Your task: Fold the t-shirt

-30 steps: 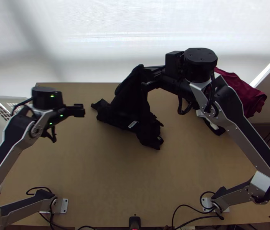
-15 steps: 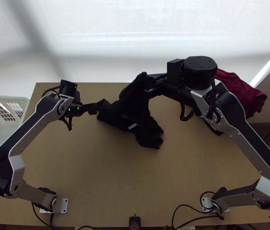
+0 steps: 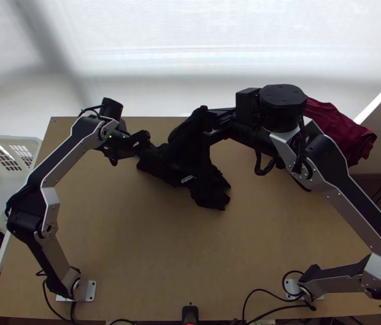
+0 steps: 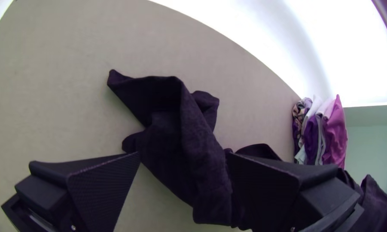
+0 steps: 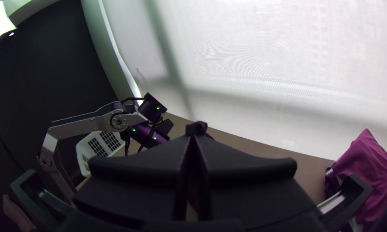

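Wooden table point(image 3: 152, 244); white basket point(image 3: 9, 141) left of it. Bunched black t-shirt point(image 3: 174, 162), far middle, long axis slanting far-left to near-right. Crimson cloth point(image 3: 334, 127), far right, behind the right arm. Right gripper point(image 3: 208, 122), narrow, pinches raised fabric; left gripper point(image 3: 143, 142), fingers wide, at the shirt's left end.

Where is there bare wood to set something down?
The near middle of the table, bordered by black shirt and both arms' bases. A smaller patch lies between shirt and right arm. Crowded: the far side, with left end effector and right end effector at the shirt.
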